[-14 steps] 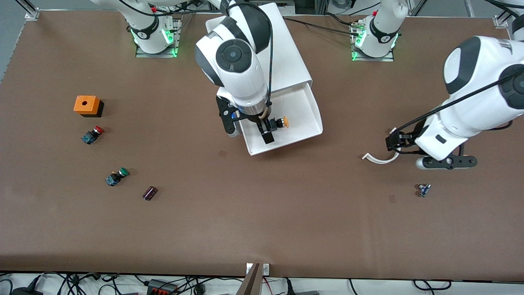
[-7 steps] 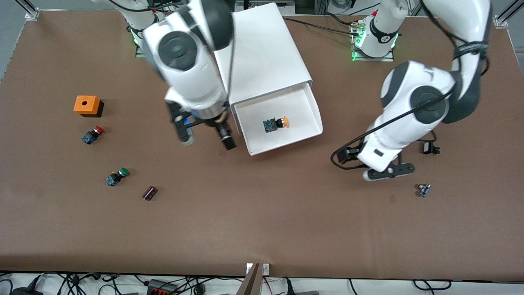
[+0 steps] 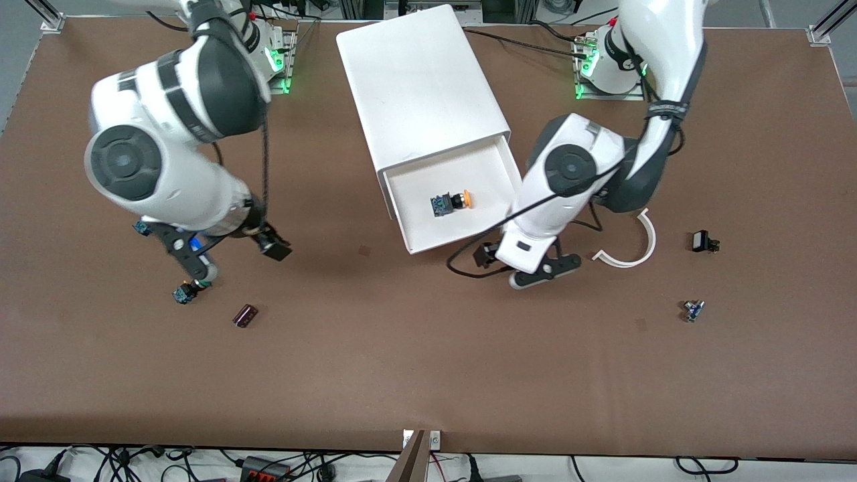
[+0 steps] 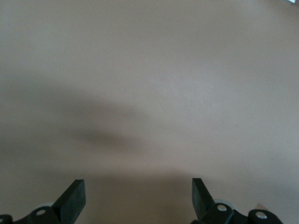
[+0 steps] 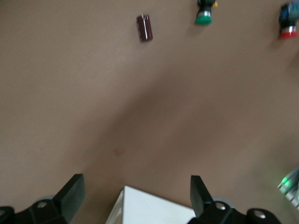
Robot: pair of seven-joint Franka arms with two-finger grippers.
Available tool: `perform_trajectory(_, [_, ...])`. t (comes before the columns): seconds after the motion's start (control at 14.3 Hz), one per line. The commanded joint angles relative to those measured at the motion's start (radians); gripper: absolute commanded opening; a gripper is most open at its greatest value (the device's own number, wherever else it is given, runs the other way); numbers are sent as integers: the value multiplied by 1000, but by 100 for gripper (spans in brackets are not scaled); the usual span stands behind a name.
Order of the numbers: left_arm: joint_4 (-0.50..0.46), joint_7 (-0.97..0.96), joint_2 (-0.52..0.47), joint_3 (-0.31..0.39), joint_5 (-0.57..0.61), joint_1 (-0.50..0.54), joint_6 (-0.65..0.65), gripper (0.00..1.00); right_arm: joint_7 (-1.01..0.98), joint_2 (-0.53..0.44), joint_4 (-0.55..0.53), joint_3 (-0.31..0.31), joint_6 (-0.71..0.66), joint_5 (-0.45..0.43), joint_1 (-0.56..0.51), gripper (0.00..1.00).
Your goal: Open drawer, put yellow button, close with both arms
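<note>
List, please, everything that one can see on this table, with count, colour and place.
Cabinet: 1, white, between the arm bases.
Drawer: 1, white, front of the cabinet, open.
Yellow button: 1, yellow cap, black and blue body, in the drawer.
Green button: 1, green cap, toward the right arm's end.
Red button: 1, red cap, farther from the front camera than the green button.
Small cylinder: 1, dark maroon, beside the green button.
Curved piece: 1, white, toward the left arm's end.
Small black part: 1, beside the curved piece.
Small blue part: 1, nearer the front camera than the black part.
Table: 1, brown.
Left hand: open, empty, over the table beside the drawer.
Right hand: open, empty, over the table by the green button.
</note>
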Motion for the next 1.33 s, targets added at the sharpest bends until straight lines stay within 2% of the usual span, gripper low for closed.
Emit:
perform_trajectory(0.0, [40, -69, 24, 11, 3, -21, -7, 100, -204, -13, -5, 18, -18, 4, -99, 100])
perform_trajectory(0.28, [25, -73, 18, 8, -7, -54, -21, 100, -441, -13, -8, 16, -20, -4, -196, 100])
perform_trajectory(0.42, [20, -57, 13, 1, -7, -68, -87, 100, -532, -18, -7, 16, -20, 3, -242, 100])
perform_trajectory(0.84, [10, -55, 13, -122, -10, -59, -201, 100, -621, -79, -10, 16, -15, 4, -300, 100])
perform_trajectory(1.12, [8, -55, 12, -167, -12, -59, -292, 100, -797, -180, -120, 21, -3, -3, -371, 100])
perform_trajectory(1.26, [8, -55, 13, -188, -73, -53, -319, 100, -919, -238, -187, 23, 39, -11, -411, 100])
